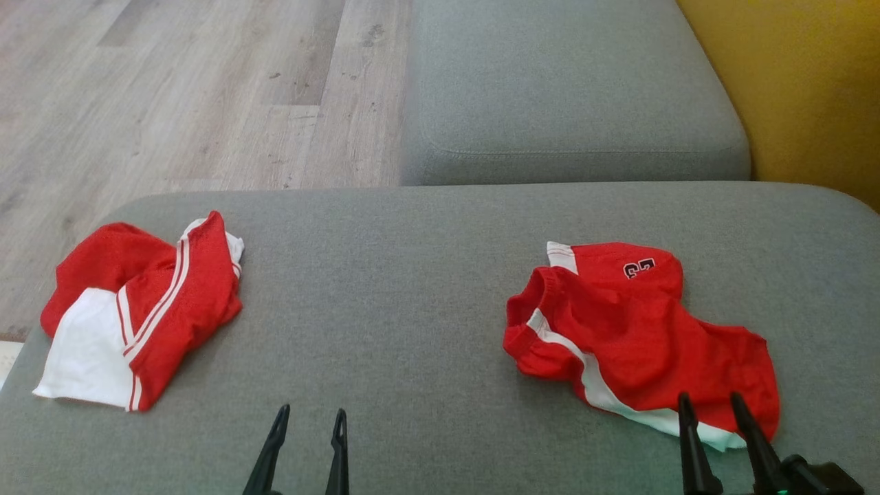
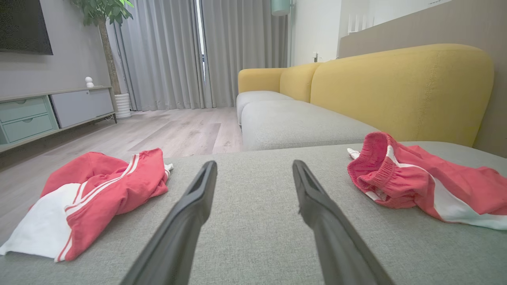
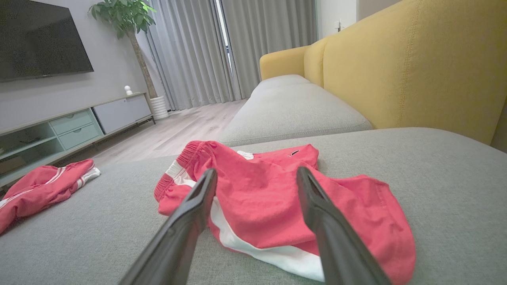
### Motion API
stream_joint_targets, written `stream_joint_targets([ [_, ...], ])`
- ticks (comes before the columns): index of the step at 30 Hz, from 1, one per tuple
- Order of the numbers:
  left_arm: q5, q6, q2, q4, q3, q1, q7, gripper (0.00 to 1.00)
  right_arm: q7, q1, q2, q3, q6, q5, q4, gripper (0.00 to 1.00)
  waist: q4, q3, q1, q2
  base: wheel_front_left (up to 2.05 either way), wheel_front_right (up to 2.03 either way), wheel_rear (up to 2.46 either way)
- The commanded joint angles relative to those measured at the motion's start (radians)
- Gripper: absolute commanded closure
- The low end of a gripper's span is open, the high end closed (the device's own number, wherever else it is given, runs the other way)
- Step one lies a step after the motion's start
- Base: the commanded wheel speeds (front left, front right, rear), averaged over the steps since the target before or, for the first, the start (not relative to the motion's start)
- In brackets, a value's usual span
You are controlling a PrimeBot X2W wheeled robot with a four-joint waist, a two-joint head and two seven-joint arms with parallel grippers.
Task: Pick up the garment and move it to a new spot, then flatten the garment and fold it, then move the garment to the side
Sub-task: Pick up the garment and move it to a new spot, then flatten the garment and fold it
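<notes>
**Both grippers released, two red garments on the grey seat**

Two crumpled red garments lie well apart on a wide grey seat [image 1: 399, 289]. The shorts [image 1: 632, 323] sit on the robot's right part of the seat. Their elastic waistband is bunched up and faces the seat's middle, a white side stripe runs down to a white hem at the near edge, and a dark number patch shows at the far end. The jersey [image 1: 172, 302] lies near the seat's left edge, close to the floor [image 1: 192, 89]. It is folded over itself, with a white panel at the near corner and thin white stripes across the red cloth.

The right gripper [image 1: 709, 397] has its fingers spread and holds nothing. In the head view its tips stand over the near hem of the shorts, and in the right wrist view the red cloth lies between and beyond the two fingers. Whether the tips touch the cloth cannot be told.

The left gripper [image 1: 311, 410] is also spread and empty. It sits over bare grey fabric between the two garments, somewhat nearer the jersey and clear of both.

Beyond the seat lies a second grey cushion [image 1: 570, 89], backed on the right by a yellow backrest [image 1: 811, 89]. The wrist views show grey curtains [image 2: 178, 51], a low cabinet [image 2: 47, 111], a plant [image 3: 122, 16] and a dark TV [image 3: 39, 39] across the room.
</notes>
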Motion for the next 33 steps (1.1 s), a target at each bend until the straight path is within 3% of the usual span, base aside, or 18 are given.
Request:
stream_joint_targets([
  [1,0.013,-0.004,-0.018,-0.03,0.045,-0.032,-0.009,0.0,-0.004,-0.042,-0.009,0.022,-0.001,-0.01,-0.028,0.0,0.001,0.001,0.0,0.0,0.0,0.0,0.0],
  [13,0.022,-0.033,-0.033,-0.015,0.054,-0.024,-0.01,0.0,-0.004,-0.045,-0.009,0.031,-0.001,-0.015,-0.024,0.0,-0.017,-0.001,0.0,0.0,0.0,0.0,0.0],
  [23,-0.04,-0.097,-0.045,0.11,-0.006,-0.105,0.003,0.0,-0.004,-0.059,-0.009,0.066,-0.001,-0.026,-0.005,0.0,-0.113,0.036,0.0,0.0,0.0,0.0,0.0],
  [29,-0.117,-0.155,-0.049,0.131,-0.089,-0.27,0.153,0.0,-0.004,-0.071,-0.009,0.075,-0.001,-0.036,-0.009,0.0,-0.169,0.082,0.0,0.0,0.0,0.0,0.0],
  [33,-0.238,-0.181,-0.049,0.125,-0.174,-0.438,0.291,0.0,-0.004,-0.088,-0.009,0.089,-0.001,-0.045,-0.012,0.0,-0.204,0.127,0.0,0.0,0.0,0.0,0.0],
])
